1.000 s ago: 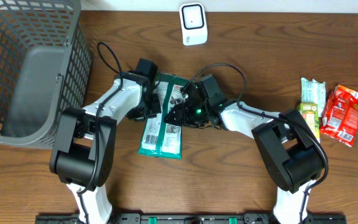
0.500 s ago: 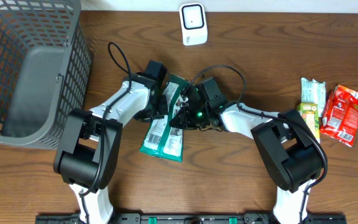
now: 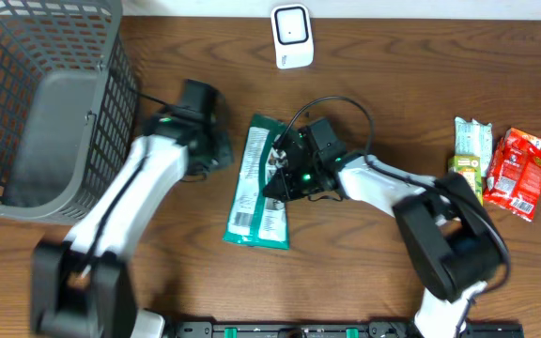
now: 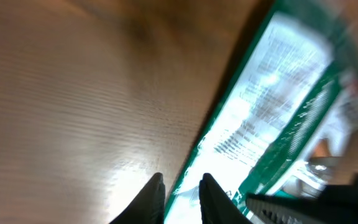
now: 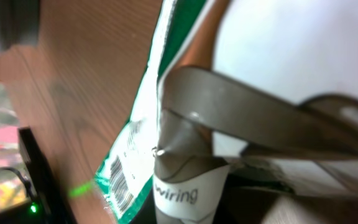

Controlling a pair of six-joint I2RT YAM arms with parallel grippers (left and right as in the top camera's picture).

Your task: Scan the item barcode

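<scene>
While right gripper (image 3: 275, 178) pinches the packet (image 3: 255, 192) edge, left gripper (image 4: 180, 193) hangs slightly parted nearby.

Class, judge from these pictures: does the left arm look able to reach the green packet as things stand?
Probably yes. The left pincer sits close beside the green packet, with only bare table between; the right pincer is at the opposite edge.

Basket (image 3: 26, 113) far left; scanner (image 3: 291, 36) rear centre; packet (image 3: 256, 192) centre, before scanner; snack packs (image 3: 517, 174) far right.
</scene>
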